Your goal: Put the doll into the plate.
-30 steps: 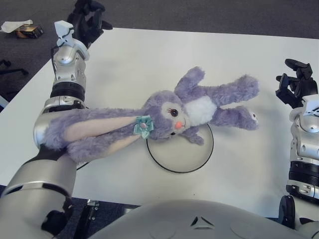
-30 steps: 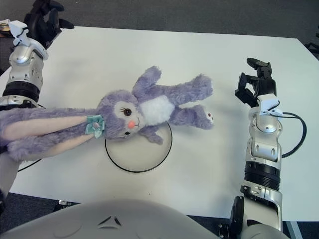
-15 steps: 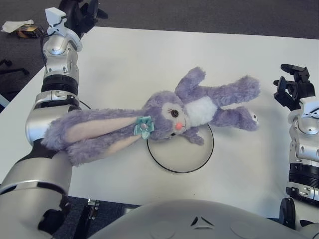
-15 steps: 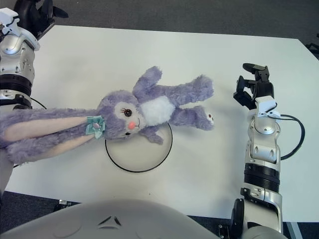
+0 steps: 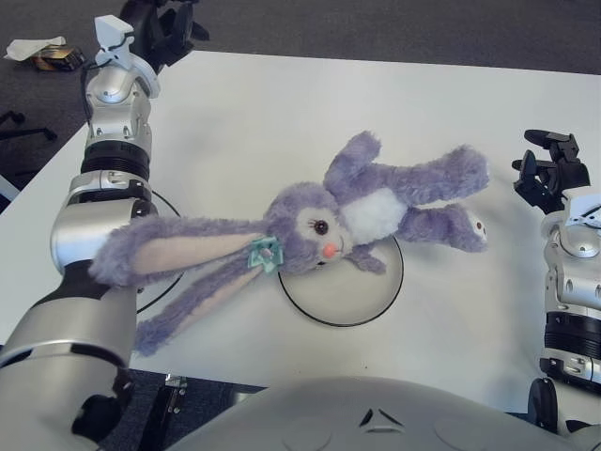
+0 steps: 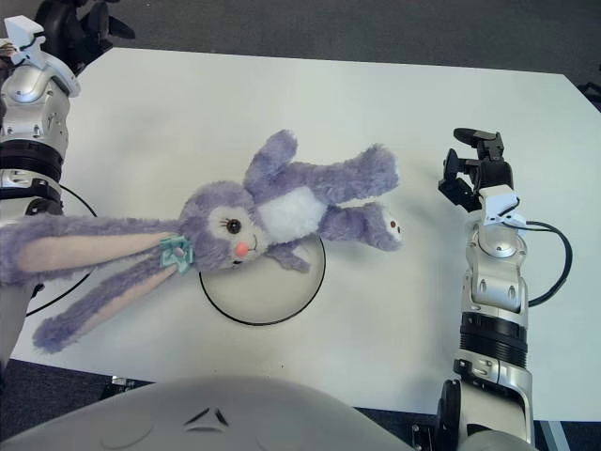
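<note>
doll [image 5: 362, 211] ears drooped lower | head shifted over plate [image 5: 352, 301]

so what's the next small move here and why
Probably bring the right hand in toward the doll's legs to nudge it onto the plate. Only its head, one arm and part of its body overlap the rim; one ear lies over the left robot arm, and neither hand touches it.

At the upper left of your left eye view, a small brown box [image 5: 53, 58] with crumpled white paper [image 5: 26, 47] lies on the dark carpet [image 5: 376, 28]. The white table [image 5: 272, 113] fills most of your frame.
</note>
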You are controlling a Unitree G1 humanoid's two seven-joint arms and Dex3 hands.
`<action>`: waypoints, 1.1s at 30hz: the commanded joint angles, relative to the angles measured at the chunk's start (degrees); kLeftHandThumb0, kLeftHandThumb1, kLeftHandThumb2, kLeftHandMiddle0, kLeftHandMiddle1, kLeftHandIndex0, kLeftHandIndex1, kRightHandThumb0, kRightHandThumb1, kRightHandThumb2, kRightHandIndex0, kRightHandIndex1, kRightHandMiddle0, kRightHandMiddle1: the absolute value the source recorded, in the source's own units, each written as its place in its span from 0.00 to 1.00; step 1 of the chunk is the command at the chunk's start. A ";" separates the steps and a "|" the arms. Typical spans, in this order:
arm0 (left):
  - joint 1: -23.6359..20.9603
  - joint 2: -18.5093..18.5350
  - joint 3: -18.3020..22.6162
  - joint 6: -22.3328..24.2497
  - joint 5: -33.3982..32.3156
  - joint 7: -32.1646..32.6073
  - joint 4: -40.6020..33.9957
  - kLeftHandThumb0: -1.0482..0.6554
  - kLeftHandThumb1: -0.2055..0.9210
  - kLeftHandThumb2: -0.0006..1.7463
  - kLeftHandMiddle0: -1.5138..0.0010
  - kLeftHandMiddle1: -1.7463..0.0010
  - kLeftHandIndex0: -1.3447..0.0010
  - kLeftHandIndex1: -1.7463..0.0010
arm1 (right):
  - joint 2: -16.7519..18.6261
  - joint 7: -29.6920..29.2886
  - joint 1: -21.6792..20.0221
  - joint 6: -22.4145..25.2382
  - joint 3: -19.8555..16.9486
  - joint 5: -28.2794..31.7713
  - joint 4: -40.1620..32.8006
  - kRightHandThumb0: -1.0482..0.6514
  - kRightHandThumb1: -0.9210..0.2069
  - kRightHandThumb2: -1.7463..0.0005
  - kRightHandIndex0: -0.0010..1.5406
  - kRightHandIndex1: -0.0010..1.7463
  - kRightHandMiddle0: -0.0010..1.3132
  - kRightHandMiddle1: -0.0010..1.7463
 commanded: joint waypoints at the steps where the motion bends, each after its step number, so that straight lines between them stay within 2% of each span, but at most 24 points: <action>1: 0.72 -0.50 -0.35 1.01 0.21 -1.27 -0.66 0.61 0.84 0.42 0.72 0.12 0.89 0.00 | 0.75 -0.50 0.73 0.18 -0.81 1.67 0.68 0.23 0.00 0.49 0.14 0.68 0.00 0.61; 12: 0.87 -0.64 -0.87 3.36 0.80 -1.85 -2.50 0.61 0.82 0.43 0.71 0.14 0.87 0.00 | 1.91 -0.23 2.16 0.48 -0.88 3.67 1.24 0.24 0.00 0.48 0.17 0.67 0.00 0.66; 20: 0.05 0.25 -1.28 2.42 1.34 -1.99 -2.23 0.61 0.77 0.48 0.70 0.10 0.87 0.00 | 1.87 0.71 2.37 2.11 -0.62 5.43 1.78 0.24 0.00 0.48 0.18 0.66 0.00 0.65; 27: -0.19 0.96 -1.69 1.90 1.83 -2.29 -3.77 0.61 0.76 0.49 0.69 0.11 0.85 0.00 | 1.35 1.26 2.66 3.09 -0.36 5.77 1.80 0.24 0.00 0.48 0.17 0.66 0.00 0.65; 33: -4.27 2.62 -1.93 3.89 2.61 -2.64 -4.25 0.61 0.77 0.48 0.71 0.10 0.86 0.00 | 1.16 2.01 2.82 4.27 -0.23 5.96 1.76 0.25 0.00 0.49 0.17 0.68 0.00 0.66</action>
